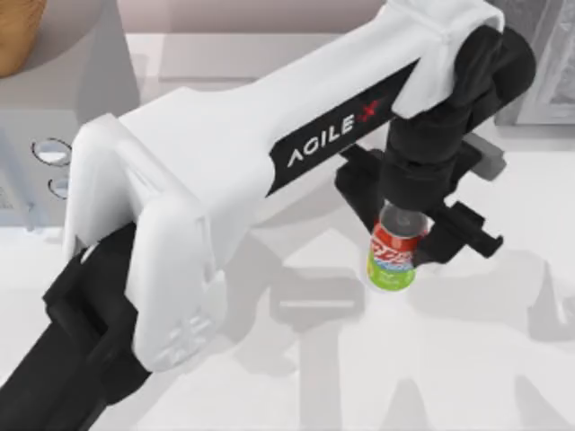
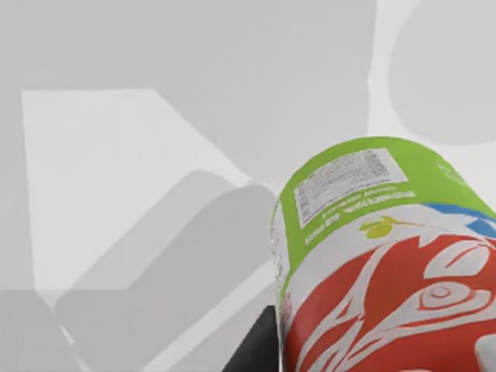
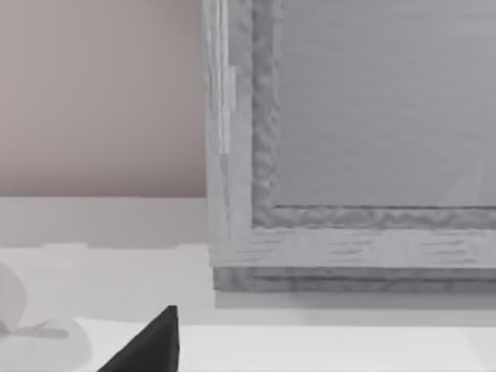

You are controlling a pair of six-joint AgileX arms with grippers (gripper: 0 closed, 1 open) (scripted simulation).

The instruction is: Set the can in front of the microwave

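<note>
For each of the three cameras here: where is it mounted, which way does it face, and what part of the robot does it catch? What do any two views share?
Top view: above the table, looking down; shows the left arm, its left gripper around the can, the microwave at left.
Left wrist view: on the left wrist, facing the can and table; a dark bit of finger at the edge.
Right wrist view: on the right wrist, facing a grey box; one dark finger tip.
Shared: the can, in the top and left wrist views.
</note>
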